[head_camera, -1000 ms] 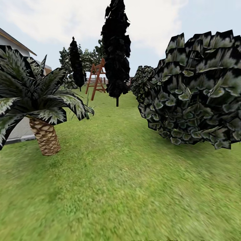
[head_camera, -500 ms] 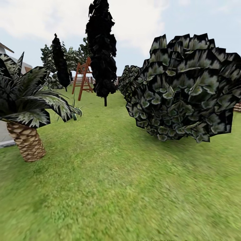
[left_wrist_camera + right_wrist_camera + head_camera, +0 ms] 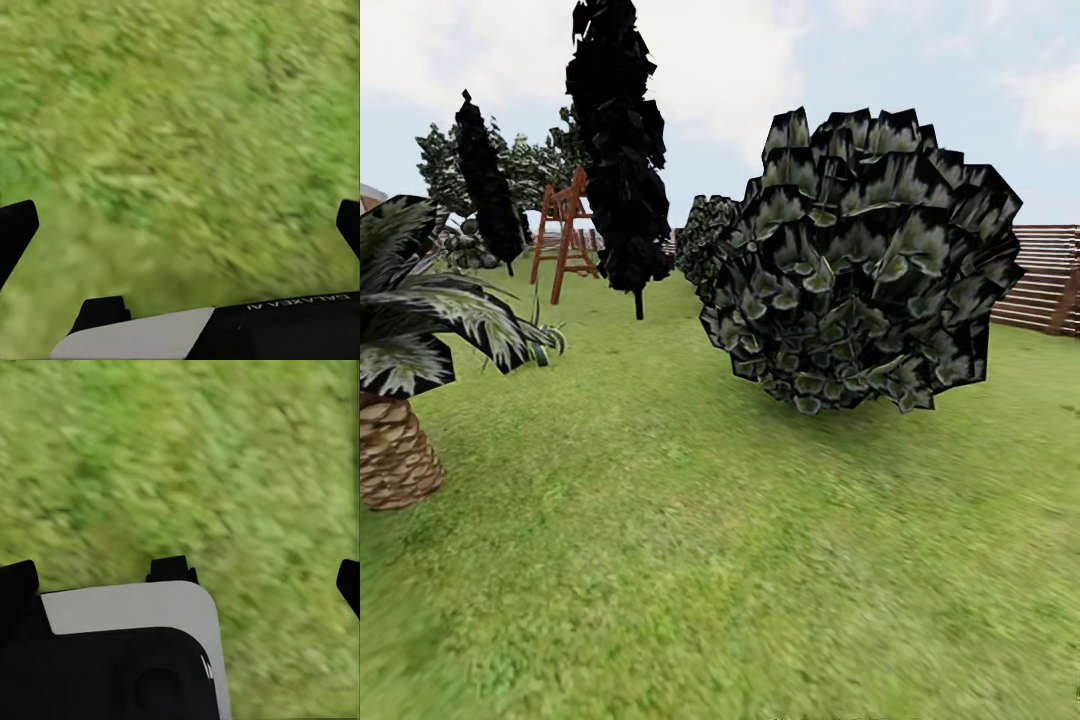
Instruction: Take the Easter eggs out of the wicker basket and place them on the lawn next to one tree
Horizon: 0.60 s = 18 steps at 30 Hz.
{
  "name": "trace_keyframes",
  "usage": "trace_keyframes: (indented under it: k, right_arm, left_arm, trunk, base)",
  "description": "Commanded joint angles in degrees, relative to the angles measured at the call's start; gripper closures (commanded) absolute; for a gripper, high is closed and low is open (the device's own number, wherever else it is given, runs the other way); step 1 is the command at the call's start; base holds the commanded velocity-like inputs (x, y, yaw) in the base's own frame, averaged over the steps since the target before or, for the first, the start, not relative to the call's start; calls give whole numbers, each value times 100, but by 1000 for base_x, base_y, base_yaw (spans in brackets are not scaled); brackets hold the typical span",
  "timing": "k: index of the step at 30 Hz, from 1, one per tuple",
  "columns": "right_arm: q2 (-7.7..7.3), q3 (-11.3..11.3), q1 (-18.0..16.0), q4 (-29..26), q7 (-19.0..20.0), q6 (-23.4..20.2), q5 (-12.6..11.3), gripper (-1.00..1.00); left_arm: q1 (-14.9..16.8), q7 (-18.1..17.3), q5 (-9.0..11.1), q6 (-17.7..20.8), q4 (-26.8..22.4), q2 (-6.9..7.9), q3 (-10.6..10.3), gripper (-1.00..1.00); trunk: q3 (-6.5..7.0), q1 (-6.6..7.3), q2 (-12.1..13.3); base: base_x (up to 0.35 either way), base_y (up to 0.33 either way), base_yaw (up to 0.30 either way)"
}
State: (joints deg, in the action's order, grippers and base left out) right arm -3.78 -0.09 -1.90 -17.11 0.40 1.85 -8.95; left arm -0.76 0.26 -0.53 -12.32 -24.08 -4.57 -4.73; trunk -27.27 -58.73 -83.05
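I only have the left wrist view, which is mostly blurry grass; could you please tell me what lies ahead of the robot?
Observer: In the head view a large round bush stands ahead, slightly right, on the lawn.
Operator: Thank you. Is anything on the left side?
Observer: A short palm with a scaly trunk stands at the left edge.
Operator: And further back?
Observer: A dark cypress-like tree, an orange wooden frame beside it, and a slatted fence at the right.
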Motion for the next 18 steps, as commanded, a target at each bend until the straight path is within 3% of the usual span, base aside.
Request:
trace_keyframes:
  k: [1, 15, 18]
  right_arm:
    - [0, 0, -4, 5, 4, 33, -46, -100]
    - [18, 0, -4, 17, -7, 40, -38, -100]
    - [25, 3, -4, 24, -26, 36, -37, -100]
  left_arm:
    - [-3, 5, -7, -7, -4, 7, -6, -100]
    - [-3, 16, 9, 8, 191, 18, 22, -100]
    - [-3, 25, 20, 10, 353, 101, 37, -100]
  trunk:
    - [-5, 0, -3]
    - [-5, 0, -3]
    - [-5, 0, -3]
  base:
    - [0, 0, -249]
    - [0, 0, -249]
    - [0, 0, -249]
